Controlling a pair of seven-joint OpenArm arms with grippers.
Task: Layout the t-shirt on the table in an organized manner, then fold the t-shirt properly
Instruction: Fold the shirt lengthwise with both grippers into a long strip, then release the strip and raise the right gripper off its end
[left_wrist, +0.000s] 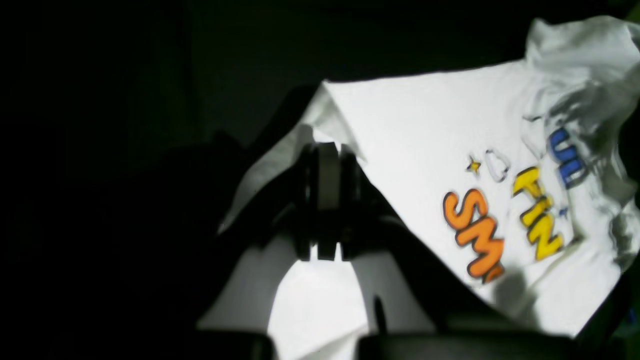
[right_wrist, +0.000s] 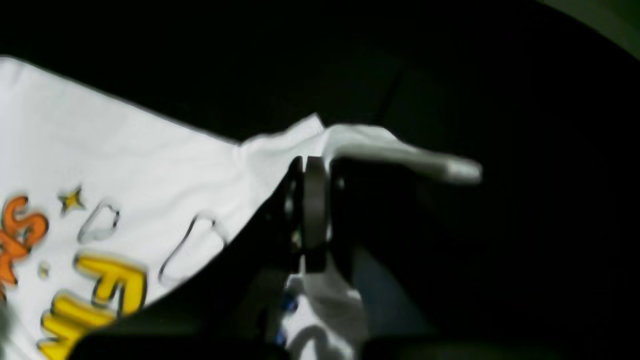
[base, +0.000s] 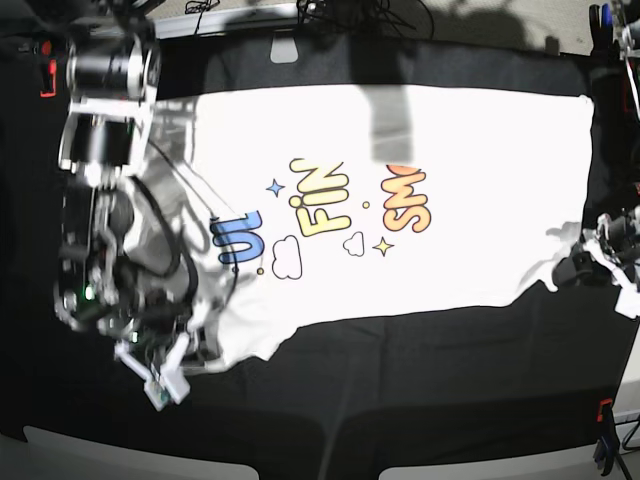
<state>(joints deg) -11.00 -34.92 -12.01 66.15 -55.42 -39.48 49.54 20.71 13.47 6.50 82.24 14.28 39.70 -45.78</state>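
Note:
The white t-shirt (base: 470, 150) lies spread print-up on the table (base: 420, 380), which is covered in black cloth. Its blue, yellow and orange letters (base: 325, 210) sit mid-shirt. My left gripper (left_wrist: 327, 155) is shut on a corner of the shirt's edge, at the right of the base view (base: 582, 265). The printed front (left_wrist: 450, 150) stretches away from it, slightly lifted. My right gripper (right_wrist: 312, 165) is shut on a bunched fold of the t-shirt (right_wrist: 150, 165), at the near left of the base view (base: 195, 338). That arm hides the shirt's left end.
The right arm's large body (base: 105, 200) stands over the table's left side. Cables (base: 340, 12) run along the far edge. A red clamp (base: 604, 412) sits at the near right and a blue one (base: 597, 15) at the far right. Pale panels (base: 70, 452) border the near edge.

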